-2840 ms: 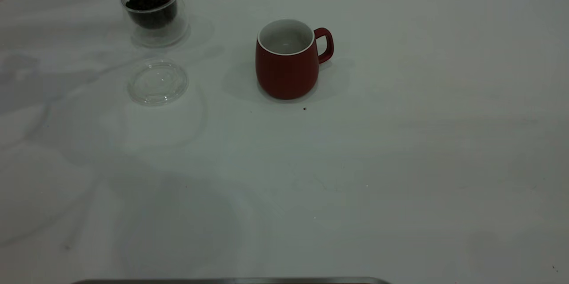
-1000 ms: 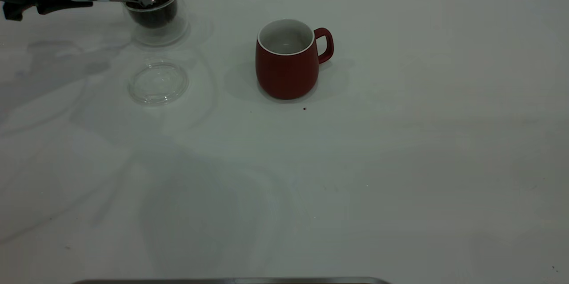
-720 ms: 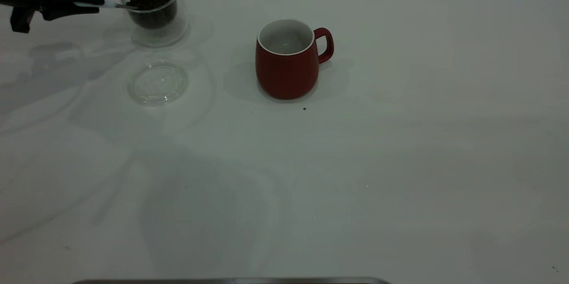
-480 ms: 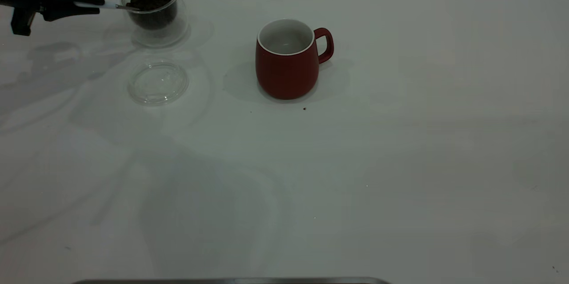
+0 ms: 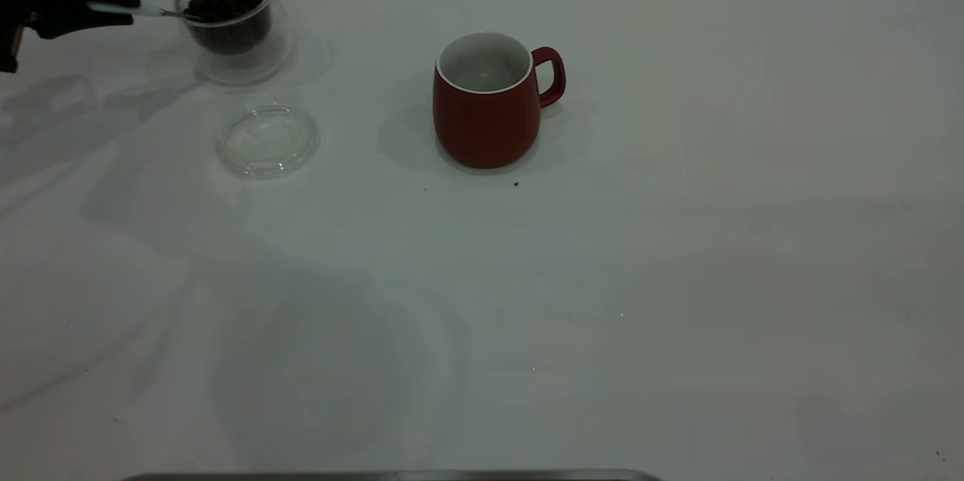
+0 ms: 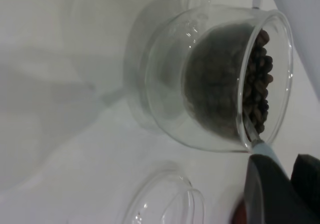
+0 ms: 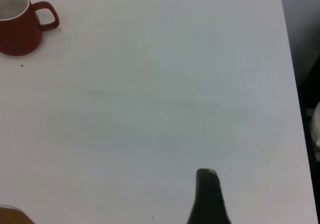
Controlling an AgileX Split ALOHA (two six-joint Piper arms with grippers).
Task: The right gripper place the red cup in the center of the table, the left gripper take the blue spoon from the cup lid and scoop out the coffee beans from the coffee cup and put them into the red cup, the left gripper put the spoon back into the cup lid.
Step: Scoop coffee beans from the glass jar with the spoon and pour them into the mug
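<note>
The red cup [image 5: 488,101] stands upright and empty near the middle of the table [image 5: 602,278], handle to the right. The coffee cup [image 5: 230,25], holding the heap of coffee beans [image 5: 224,3], stands at the far left. My left gripper [image 5: 124,5] is shut on the blue spoon [image 5: 151,10] by its pale handle; the spoon's bowl is down among the beans. The left wrist view shows the coffee cup [image 6: 220,84], the spoon handle [image 6: 269,153] and my gripper [image 6: 287,179]. The cup lid [image 5: 267,141] lies bare in front of the coffee cup. My right gripper [image 7: 207,184] is parked, away from the red cup [image 7: 20,32].
A few dark specks lie on the table just in front of the red cup [image 5: 516,184]. A grey metal edge [image 5: 392,476] runs along the near side. The table's right edge [image 7: 290,59] shows in the right wrist view.
The spoon came down from above the coffee cup into the beans. In the last half second the left gripper, the spoon and the coffee cup shifted to the left together.
</note>
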